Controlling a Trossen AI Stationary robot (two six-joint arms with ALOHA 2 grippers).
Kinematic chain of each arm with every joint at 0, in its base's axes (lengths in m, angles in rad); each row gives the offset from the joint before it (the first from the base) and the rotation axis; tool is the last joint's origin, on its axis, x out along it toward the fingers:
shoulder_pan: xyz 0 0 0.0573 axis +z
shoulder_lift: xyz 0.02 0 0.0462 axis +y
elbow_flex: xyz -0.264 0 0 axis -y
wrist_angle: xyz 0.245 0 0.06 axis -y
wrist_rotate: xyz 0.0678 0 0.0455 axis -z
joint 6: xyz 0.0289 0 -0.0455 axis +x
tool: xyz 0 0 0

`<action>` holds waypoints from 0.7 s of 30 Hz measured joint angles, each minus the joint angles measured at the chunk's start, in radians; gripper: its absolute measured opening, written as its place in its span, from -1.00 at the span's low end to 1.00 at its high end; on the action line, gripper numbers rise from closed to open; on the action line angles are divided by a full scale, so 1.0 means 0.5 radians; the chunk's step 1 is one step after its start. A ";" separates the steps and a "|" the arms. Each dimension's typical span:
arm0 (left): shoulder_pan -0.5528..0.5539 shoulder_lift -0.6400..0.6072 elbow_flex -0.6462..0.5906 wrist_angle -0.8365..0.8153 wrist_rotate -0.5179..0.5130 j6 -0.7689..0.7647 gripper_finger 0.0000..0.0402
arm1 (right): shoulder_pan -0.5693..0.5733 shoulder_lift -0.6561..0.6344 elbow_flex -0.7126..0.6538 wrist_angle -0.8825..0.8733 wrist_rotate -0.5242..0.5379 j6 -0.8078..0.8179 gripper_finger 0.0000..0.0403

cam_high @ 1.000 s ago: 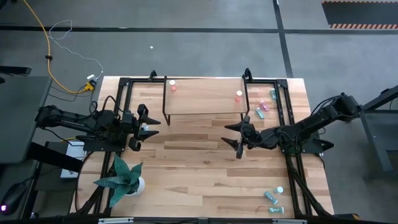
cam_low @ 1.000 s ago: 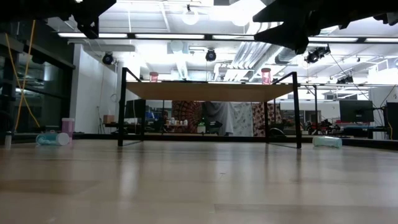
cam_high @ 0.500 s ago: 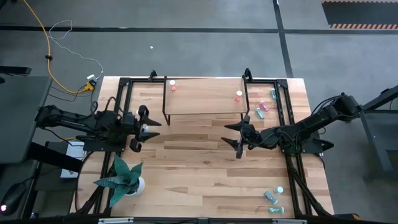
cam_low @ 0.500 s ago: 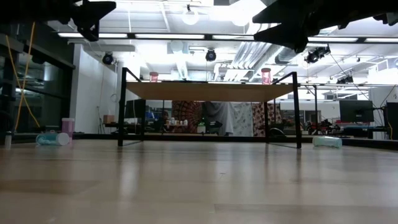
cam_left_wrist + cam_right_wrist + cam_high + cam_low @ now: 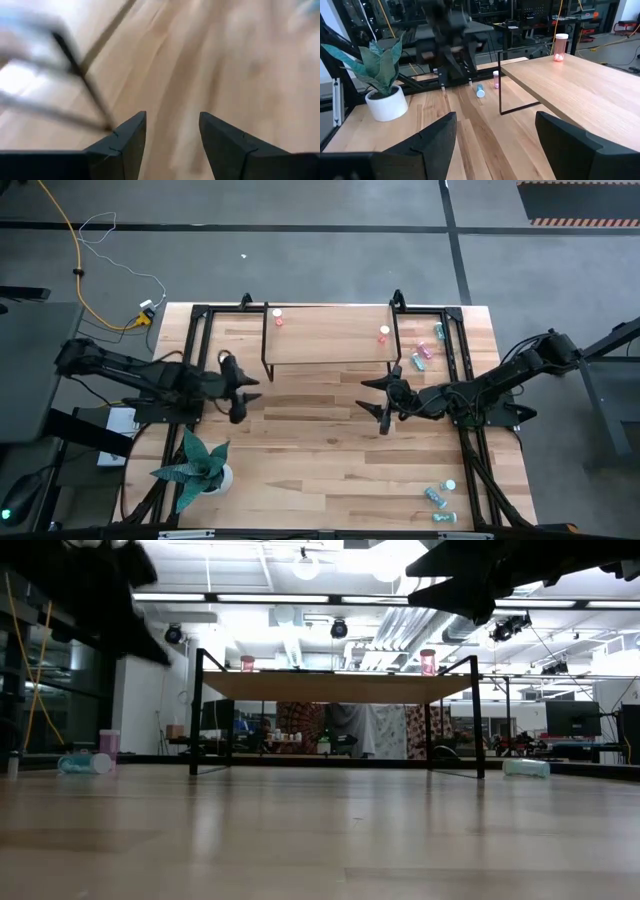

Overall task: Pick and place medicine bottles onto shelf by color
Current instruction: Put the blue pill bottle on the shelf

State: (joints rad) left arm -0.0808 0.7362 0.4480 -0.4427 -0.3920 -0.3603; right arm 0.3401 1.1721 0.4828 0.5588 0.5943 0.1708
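Note:
The shelf (image 5: 325, 335) stands at the table's far middle on thin black legs. A pink medicine bottle (image 5: 278, 317) stands at its far left corner and another (image 5: 384, 333) near its right end. More bottles lie on the table right of the shelf (image 5: 420, 358) and at the near right (image 5: 440, 496). In the low view, a pink bottle (image 5: 108, 745) and a teal one (image 5: 85, 763) sit left of the shelf. My left gripper (image 5: 243, 388) (image 5: 172, 135) is open and tipped down over bare table, left of the shelf. My right gripper (image 5: 376, 402) (image 5: 495, 125) hangs open in front of the shelf.
A green plant in a white pot (image 5: 205, 470) stands at the near left, below my left arm. Black frame rails (image 5: 455, 370) run along both sides of the table. Bare wood lies between the two grippers (image 5: 310, 430).
My left gripper has tipped downward and come a little toward the table's right and down; it stays open. My right gripper has kept still. No bottle has moved.

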 joint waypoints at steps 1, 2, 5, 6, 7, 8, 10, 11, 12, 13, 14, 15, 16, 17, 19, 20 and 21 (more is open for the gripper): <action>0.009 0.047 0.000 -0.061 0.003 -0.005 -0.14 | 0.000 0.000 0.000 0.000 0.000 0.014 0.30; 0.025 0.093 0.000 -0.132 0.034 -0.007 -0.14 | 0.000 0.000 0.000 0.000 0.000 0.009 0.30; 0.083 0.231 0.000 -0.297 0.251 -0.031 -0.14 | 0.000 0.000 0.000 0.000 0.000 -0.028 0.30; 0.097 0.277 0.000 -0.334 0.316 -0.045 -0.14 | 0.000 0.000 0.000 0.000 0.000 -0.028 0.30; 0.107 0.332 0.000 -0.340 0.365 -0.055 -0.14 | 0.000 0.000 0.000 -0.001 0.000 -0.028 0.30; 0.120 0.374 0.003 -0.333 0.410 -0.052 -0.14 | 0.000 0.000 0.000 -0.001 0.000 -0.026 0.30; 0.150 0.449 0.039 -0.353 0.502 -0.054 -0.14 | 0.000 0.000 0.001 -0.001 0.000 -0.028 0.30; 0.163 0.499 0.066 -0.373 0.537 -0.074 -0.14 | 0.000 0.000 0.001 -0.001 0.000 -0.028 0.30; 0.179 0.551 0.097 -0.425 0.548 -0.107 -0.14 | 0.000 0.000 0.001 0.000 0.000 -0.027 0.30; 0.199 0.598 0.129 -0.482 0.550 -0.141 -0.14 | 0.000 0.000 0.001 -0.001 0.000 -0.024 0.30; 0.221 0.644 0.169 -0.532 0.550 -0.174 -0.14 | 0.000 0.000 0.001 -0.002 0.000 -0.026 0.30; 0.244 0.684 0.216 -0.582 0.549 -0.206 -0.14 | 0.000 0.000 0.001 -0.001 0.000 -0.028 0.30; 0.271 0.722 0.260 -0.629 0.546 -0.234 -0.14 | 0.000 0.000 0.001 0.000 0.000 -0.028 0.30; 0.299 0.767 0.306 -0.698 0.546 -0.261 -0.14 | 0.000 0.000 0.001 -0.001 0.000 -0.028 0.30; 0.362 0.845 0.392 -0.849 0.547 -0.302 -0.14 | 0.000 0.000 0.001 0.000 0.000 -0.028 0.30; 0.397 0.881 0.437 -0.918 0.547 -0.312 -0.14 | 0.000 0.000 0.001 -0.001 0.000 -0.028 0.30; 0.429 0.915 0.474 -0.994 0.546 -0.316 -0.14 | 0.000 0.000 0.001 -0.001 0.000 -0.028 0.30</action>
State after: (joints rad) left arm 0.1339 1.1938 0.6853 -0.9396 -0.1192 -0.5181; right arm 0.3401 1.1721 0.4831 0.5584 0.5945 0.1566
